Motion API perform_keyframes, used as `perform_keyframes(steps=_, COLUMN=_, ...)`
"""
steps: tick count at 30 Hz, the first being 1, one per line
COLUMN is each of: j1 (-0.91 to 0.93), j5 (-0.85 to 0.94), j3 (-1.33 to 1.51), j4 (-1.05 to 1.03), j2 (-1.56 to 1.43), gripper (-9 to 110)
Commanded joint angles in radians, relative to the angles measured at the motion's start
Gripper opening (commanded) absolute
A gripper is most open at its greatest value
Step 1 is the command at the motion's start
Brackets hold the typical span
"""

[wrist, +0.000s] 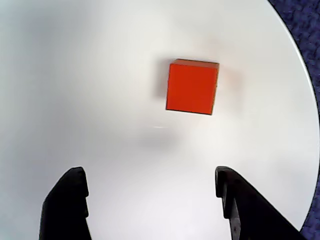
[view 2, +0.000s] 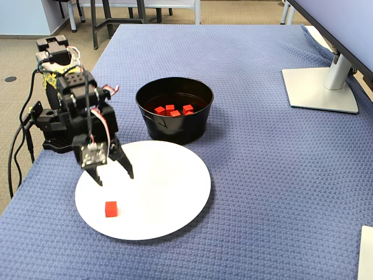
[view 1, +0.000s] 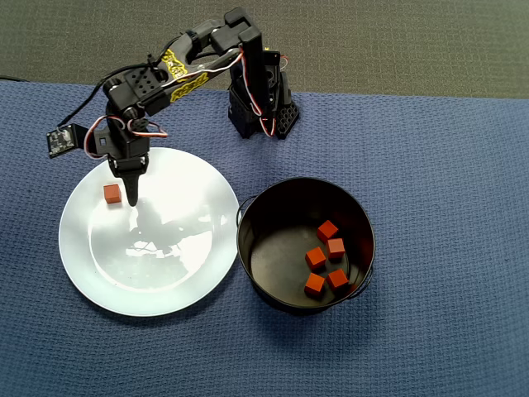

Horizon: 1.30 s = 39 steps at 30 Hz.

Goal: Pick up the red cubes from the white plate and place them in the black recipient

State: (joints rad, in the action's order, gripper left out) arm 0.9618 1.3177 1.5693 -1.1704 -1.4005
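The claw point(view 2: 115, 175) hung over the white plate point(view 2: 175, 192) with its two fingers spread wide and nothing between them. The wrist view showed both dark fingertips point(wrist: 70, 200) low in the picture and one red cube point(wrist: 192, 86) lying apart from them on the plate — the overhead view hid that gap, showing the claw just beside the cube point(view 1: 112, 193). The overhead and fixed views both showed five more red cubes point(view 1: 326, 256) clustered inside the black pot point(view 1: 273, 207), which sat just beside the plate on the blue woven cloth point(view 1: 430, 165) covering the desk. Only the fixed view showed a monitor stand point(view 2: 320, 87) at the far right. Yellow markings on the arm point(view 1: 186, 70) were too small to read.
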Motion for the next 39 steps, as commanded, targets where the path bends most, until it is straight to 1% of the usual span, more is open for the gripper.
perform_keyframes(steps=1, j1=0.04, j5=0.032, j3=-0.087, j4=0.006, j2=0.037, gripper=26)
perform_keyframes(steps=10, j1=0.067, j5=0.054, j3=-0.232, j4=-0.008, j2=0.209, gripper=24)
perform_keyframes(steps=17, j1=0.061, j5=0.012, j3=-0.304, j4=-0.012, j2=0.273, gripper=19)
perform_keyframes(steps=30, j1=0.057, j5=-0.015, j3=-0.364, j4=-0.012, j2=0.351, gripper=15)
perform_keyframes(steps=34, j1=0.055, j5=-0.028, j3=-0.367, j4=-0.011, j2=0.356, gripper=10)
perform_keyframes(steps=37, j1=0.054, j5=-0.046, j3=-0.367, j4=0.002, j2=0.357, gripper=2)
perform_keyframes(steps=39, j1=0.054, j5=-0.061, j3=-0.367, j4=0.002, j2=0.351, gripper=0)
